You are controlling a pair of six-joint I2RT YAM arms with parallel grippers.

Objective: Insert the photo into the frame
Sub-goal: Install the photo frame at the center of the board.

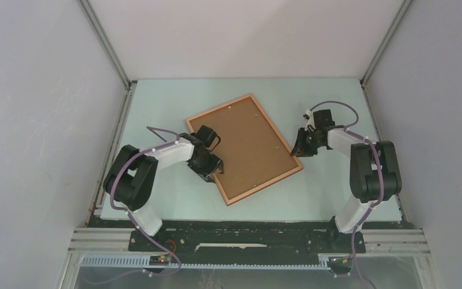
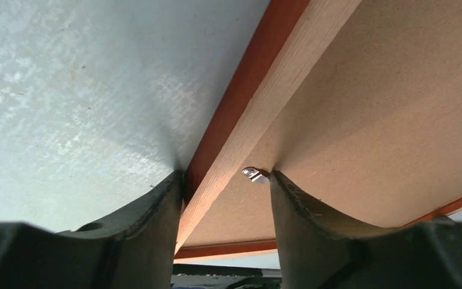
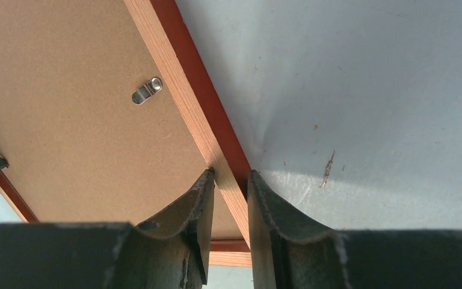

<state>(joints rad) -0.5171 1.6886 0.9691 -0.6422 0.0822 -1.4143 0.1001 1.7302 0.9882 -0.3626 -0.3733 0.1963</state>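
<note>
Wood-rimmed rect. frame (image 1: pixel 244 148) lies face-down, fibreboard back up; left gripper (image 2: pixel 225 180) straddles rim loosely, right gripper (image 3: pixel 231 180) pinches rim.

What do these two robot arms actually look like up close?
Both arms mix white links with chunky black joints, and a purple cable loops along each. The left gripper and right gripper are black, with two curved, dark, scuffed fingers.

The table (image 1: pixel 156 205) has a pale blue-green top with some small marks. The frame (image 1: pixel 245 148) lies flat on it, face down, turned at an angle, its brown back side up.
</note>
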